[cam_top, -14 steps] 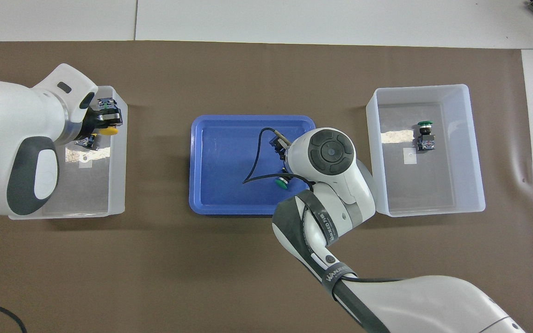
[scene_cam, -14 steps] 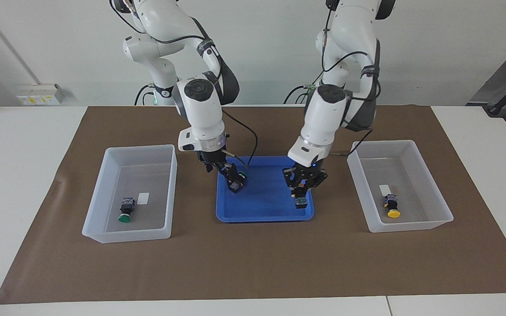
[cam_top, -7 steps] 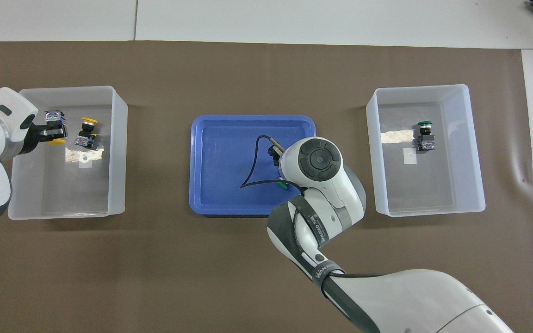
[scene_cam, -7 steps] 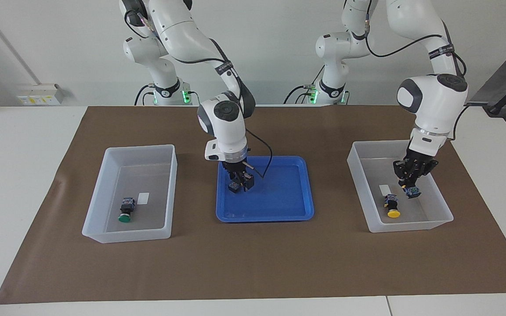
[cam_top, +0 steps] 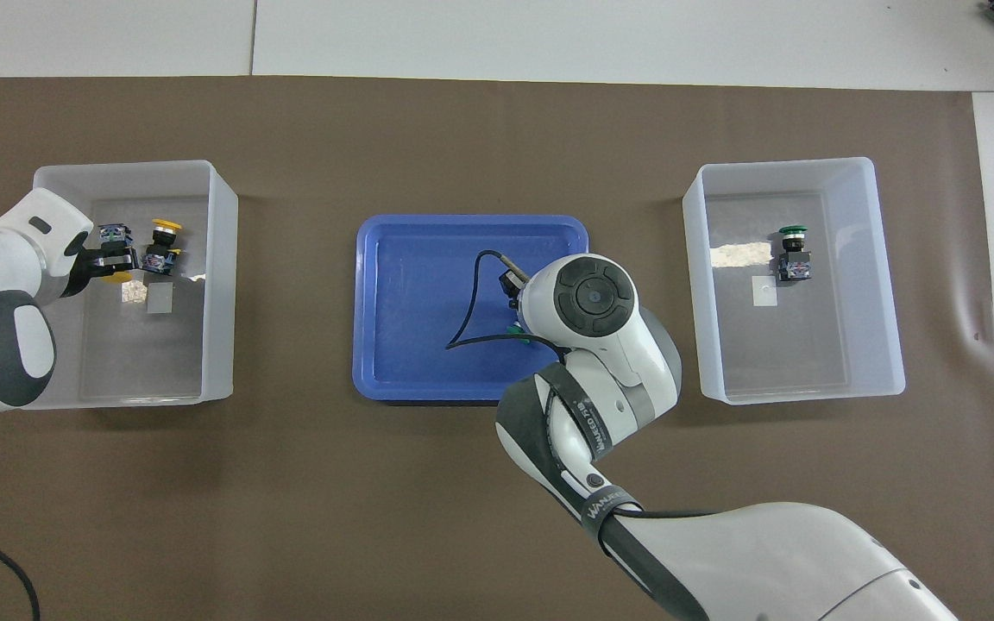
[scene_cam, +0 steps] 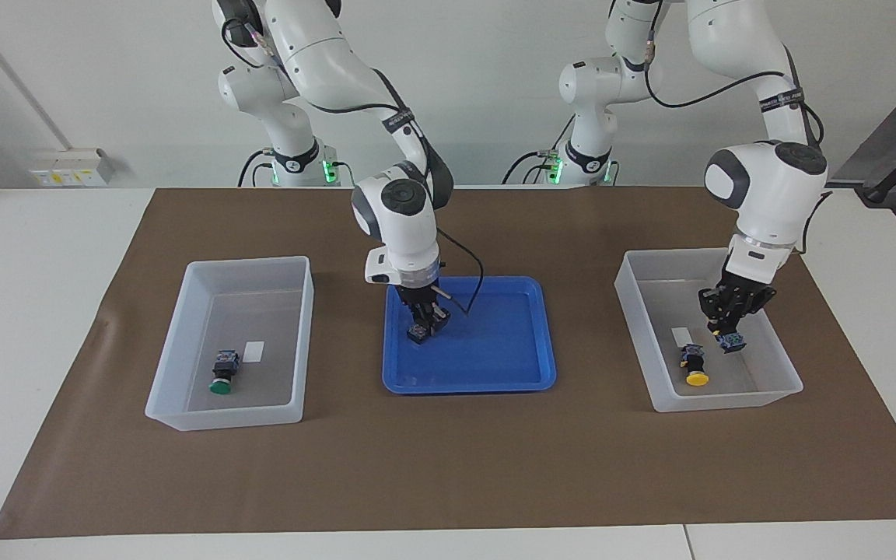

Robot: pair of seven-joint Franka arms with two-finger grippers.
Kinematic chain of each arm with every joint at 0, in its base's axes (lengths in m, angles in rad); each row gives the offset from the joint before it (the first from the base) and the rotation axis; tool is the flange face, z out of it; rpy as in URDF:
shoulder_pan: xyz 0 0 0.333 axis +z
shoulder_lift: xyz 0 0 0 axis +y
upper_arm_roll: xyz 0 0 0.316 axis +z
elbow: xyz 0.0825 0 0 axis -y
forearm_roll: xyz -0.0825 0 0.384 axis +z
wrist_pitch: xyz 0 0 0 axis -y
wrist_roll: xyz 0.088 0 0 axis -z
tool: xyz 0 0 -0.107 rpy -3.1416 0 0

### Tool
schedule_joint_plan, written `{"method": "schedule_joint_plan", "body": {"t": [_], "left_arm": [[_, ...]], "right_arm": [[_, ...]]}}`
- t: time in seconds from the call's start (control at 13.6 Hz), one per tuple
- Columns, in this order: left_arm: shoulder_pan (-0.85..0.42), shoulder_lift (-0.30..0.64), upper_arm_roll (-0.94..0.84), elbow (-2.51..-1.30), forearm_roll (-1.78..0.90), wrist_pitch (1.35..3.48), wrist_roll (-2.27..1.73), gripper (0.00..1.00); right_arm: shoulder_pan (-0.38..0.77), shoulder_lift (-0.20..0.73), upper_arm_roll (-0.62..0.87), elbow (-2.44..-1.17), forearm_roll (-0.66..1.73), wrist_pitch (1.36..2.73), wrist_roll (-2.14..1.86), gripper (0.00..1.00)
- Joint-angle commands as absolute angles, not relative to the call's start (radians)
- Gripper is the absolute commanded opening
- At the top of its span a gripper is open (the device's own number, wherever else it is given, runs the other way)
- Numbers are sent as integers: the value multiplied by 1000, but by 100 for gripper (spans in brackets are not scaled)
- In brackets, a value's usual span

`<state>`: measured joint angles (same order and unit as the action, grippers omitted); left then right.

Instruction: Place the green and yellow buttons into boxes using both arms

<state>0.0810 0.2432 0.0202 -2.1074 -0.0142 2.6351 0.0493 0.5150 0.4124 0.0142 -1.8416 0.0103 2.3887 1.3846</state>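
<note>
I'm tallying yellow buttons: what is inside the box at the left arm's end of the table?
The box has one yellow button lying beside a white label. The left pincer hangs in it holding a second button, whose yellow cap is mostly covered.

The tray was blue, on a brown mat. The boxes were translucent white. One button cap was yellow and another green.

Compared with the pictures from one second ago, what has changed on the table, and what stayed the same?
The left gripper carried a yellow button from the blue tray into the box at its end, beside the yellow button already lying there. The right gripper, shut on a green button, tilted more upright over the tray. The other box and its green button stayed put.
</note>
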Motion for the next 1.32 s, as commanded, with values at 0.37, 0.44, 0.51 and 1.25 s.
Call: {"method": "schedule_joint_plan", "body": {"t": [0.37, 0.44, 0.51, 1.25], "left_arm": [[49, 123, 11, -2100, -18, 2530, 68, 100], [43, 77, 11, -2106, -18, 2461, 67, 100], [22, 28, 11, -2108, -18, 2383, 63, 100], [-100, -83, -6, -1843, -9, 1923, 15, 100]], "right_arm": [[313, 233, 11, -1743, -55, 2111, 868, 0], [263, 213, 12, -1753, -55, 2099, 756, 0], [215, 200, 12, -1770, -55, 2082, 613, 0], [-18, 141, 14, -2120, -37, 2302, -31, 0]]}}
